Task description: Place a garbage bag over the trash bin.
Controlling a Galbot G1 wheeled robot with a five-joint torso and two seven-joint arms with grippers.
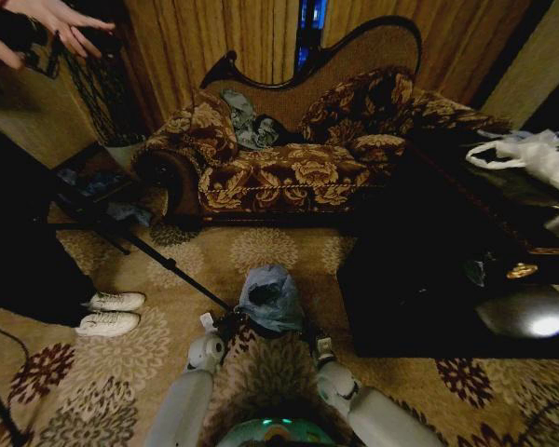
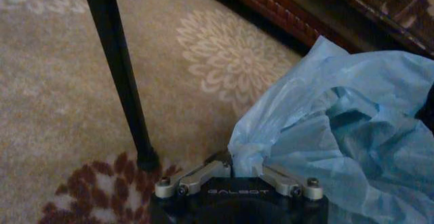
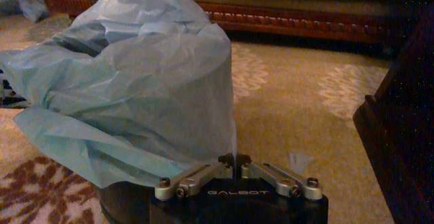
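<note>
bag draped over the bin, both grippers low at its sides

the garbage bag [image 1: 270,296] sits over the trash bin [image 3: 125,201] on the carpet [image 1: 279,251], at 12 o'clock from the robot. left gripper [image 2: 243,169] pinches the film at its 9 o'clock edge, likely tugging it down; right gripper [image 3: 234,159] is pressed together at 3 o'clock.

Sofa [image 1: 289,154]: dark floral upholstery with a curved wooden back, standing against the curtained wall.
Cloth garment [image 1: 247,121]: grey-blue, crumpled on the sofa seat between the cushions.
Carpet [image 1: 121,363]: beige with pale and dark red flower patterns.
Tripod leg [image 2: 122,76]: black, slanting down to a foot on the carpet.
White shoes [image 1: 110,313]: a pair, side by side on the carpet at the left.
Dark table [image 1: 466,233]: right of the sofa.
White plastic bag [image 1: 540,154]: lying on the dark table, loop handles showing.
</note>
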